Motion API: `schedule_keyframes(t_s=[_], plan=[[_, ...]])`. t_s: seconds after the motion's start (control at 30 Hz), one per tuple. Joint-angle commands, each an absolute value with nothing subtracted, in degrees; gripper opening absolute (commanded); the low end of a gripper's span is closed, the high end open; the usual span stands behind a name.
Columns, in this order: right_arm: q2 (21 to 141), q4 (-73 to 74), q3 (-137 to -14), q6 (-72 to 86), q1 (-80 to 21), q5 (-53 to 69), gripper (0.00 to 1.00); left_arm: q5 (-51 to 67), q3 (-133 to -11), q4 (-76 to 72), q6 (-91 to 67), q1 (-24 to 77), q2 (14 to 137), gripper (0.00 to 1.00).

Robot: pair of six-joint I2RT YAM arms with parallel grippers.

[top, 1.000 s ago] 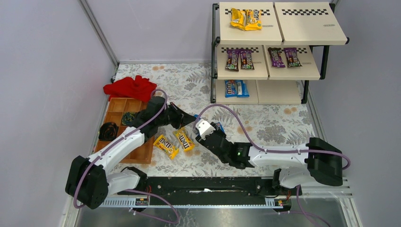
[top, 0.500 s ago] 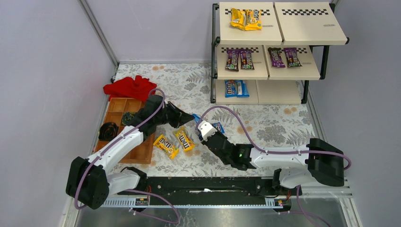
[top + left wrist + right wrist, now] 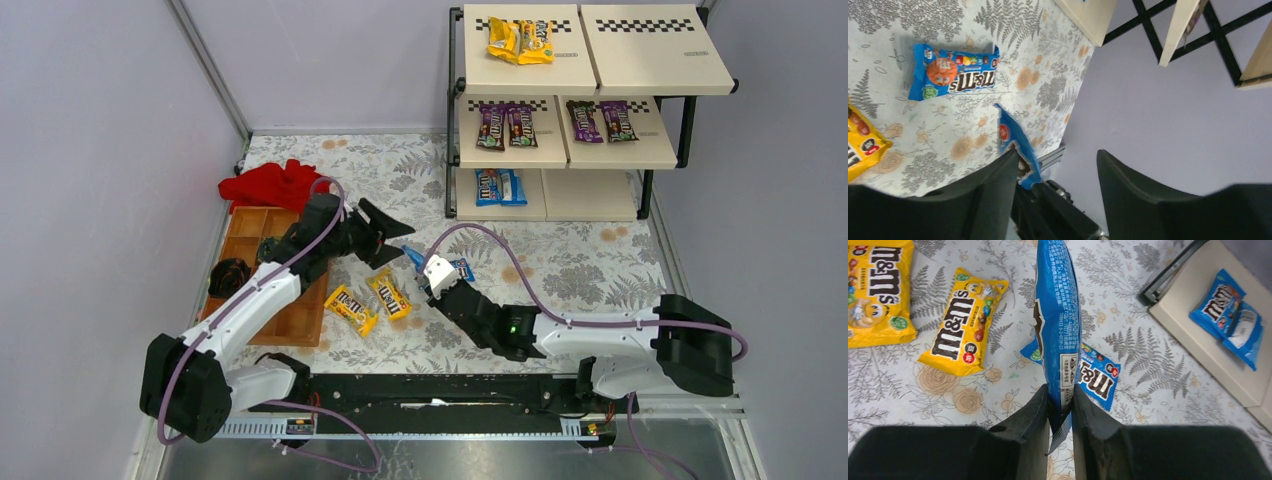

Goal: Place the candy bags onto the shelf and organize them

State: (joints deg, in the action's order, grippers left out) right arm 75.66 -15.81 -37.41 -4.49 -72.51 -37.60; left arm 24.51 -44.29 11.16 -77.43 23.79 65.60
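Left hand (image 3: 1055, 162) spread wide, right hand (image 3: 1059, 392) pinched closed

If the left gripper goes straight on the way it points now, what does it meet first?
Probably the blue candy bag that the right gripper holds on edge: it stands just ahead of the open left gripper, close to one of its fingers. Depth is unclear.
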Motion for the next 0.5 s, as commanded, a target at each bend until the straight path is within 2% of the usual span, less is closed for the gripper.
schedule_keyframes(t_s=[0.0,0.03,0.1,0.27,0.47], plan=[[73.0,-18.3,-36.0,-0.9,-70.7,-32.6,0.15,24.5,-48.4,11.3,-73.9,23.1,64.7,0.79],[72.5,-18.1,-35.6,-0.4,-69.7,-31.1,0.15,24.1,-49.1,11.9,-72.6,23.0,64.5,0.88],[71.1,-18.0,-34.5,2.9,-66.8,-25.4,0.14,22.7,-50.6,13.9,-69.7,22.9,63.8,0.98],[67.2,-18.8,-31.0,12.7,-55.3,-7.6,0.13,19.7,-52.1,15.4,-62.3,22.8,61.5,0.99],[66.3,-18.3,-31.6,25.3,-42.4,13.7,0.13,24.0,-46.4,5.3,-58.7,22.8,57.9,0.99]])
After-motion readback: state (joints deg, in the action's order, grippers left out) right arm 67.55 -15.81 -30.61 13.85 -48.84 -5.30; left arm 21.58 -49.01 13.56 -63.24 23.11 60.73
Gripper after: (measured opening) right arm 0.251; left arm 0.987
